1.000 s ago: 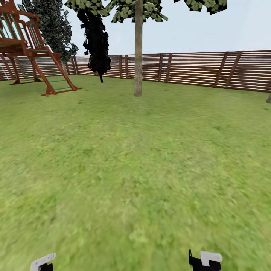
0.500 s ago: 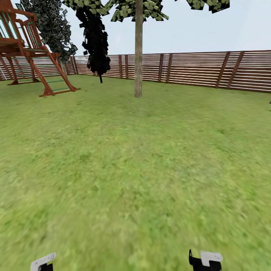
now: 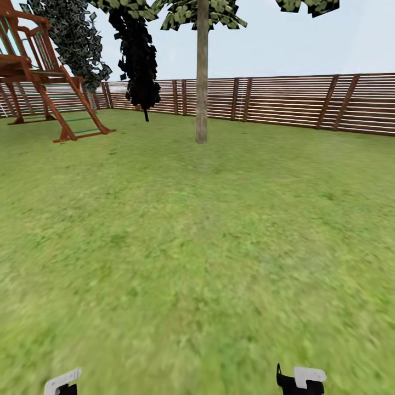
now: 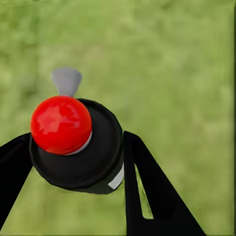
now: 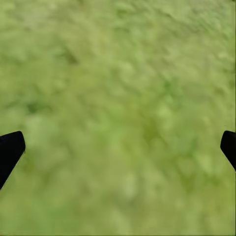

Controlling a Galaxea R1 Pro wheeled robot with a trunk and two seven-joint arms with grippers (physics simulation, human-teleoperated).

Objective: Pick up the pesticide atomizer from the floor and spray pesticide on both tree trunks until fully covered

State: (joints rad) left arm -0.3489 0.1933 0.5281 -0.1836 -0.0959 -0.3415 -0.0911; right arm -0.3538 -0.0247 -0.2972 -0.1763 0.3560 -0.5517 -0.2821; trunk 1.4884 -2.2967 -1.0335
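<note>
My left gripper (image 4: 73,147) clamps the pesticide atomizer (image 4: 73,142), red cap up; my right gripper (image 5: 118,147) hangs spread over lawn (image 3: 197,247). Ahead I see a pale tree trunk (image 3: 202,82), then the slatted fence (image 3: 296,101).

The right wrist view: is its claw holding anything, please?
No, the right claw is open, its two dark fingertips wide apart with only green lawn between them.

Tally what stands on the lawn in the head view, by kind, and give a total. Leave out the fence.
Pale-trunked tree: 1
Dark cone-shaped trees: 2
Red-brown wooden play frame: 1
Total: 4
</note>
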